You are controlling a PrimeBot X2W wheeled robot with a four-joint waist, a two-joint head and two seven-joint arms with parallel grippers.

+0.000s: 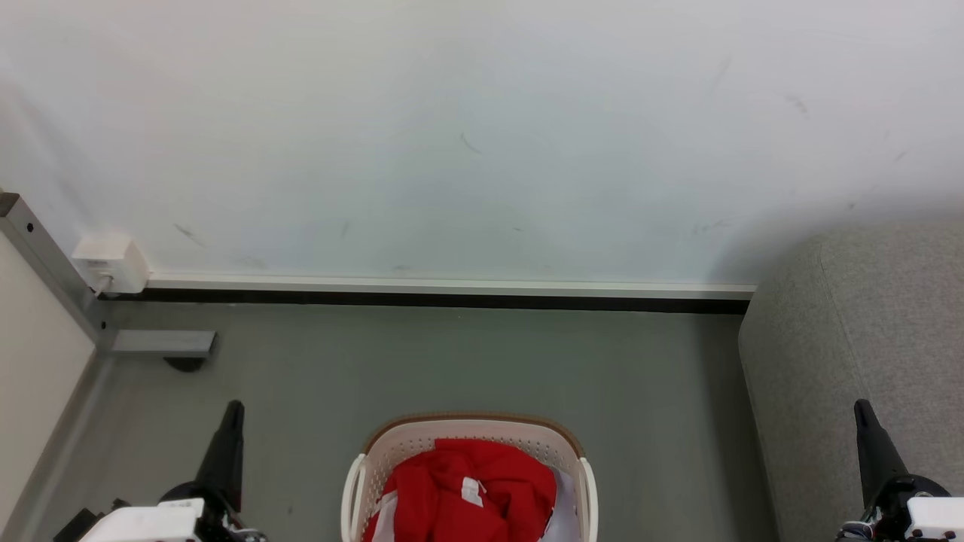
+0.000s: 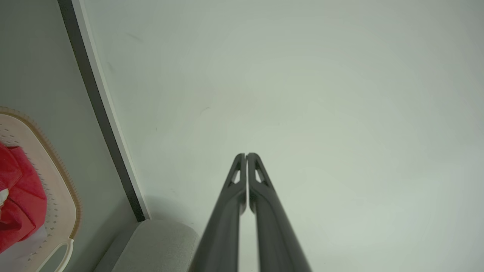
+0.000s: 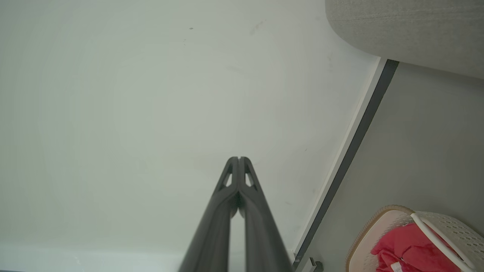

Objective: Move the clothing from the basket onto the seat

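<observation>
Clothing [image 1: 463, 493] lying heaped inside basket [image 1: 473, 430]; basket standing on open floor [image 1: 452, 361], seat [image 1: 866, 354] edge sitting apart at right. Left gripper [image 2: 246, 155], right gripper [image 3: 239, 158]: fingers pressing together, flanking basket.

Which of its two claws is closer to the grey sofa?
The right. The right gripper is beside the sofa; the left gripper is on the far side of the basket from it.

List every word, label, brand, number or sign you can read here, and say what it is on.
No text can be read in any view.
The white label on the red clothing in the basket: too small to read.
The white box on the wall: no legible marking.
</observation>
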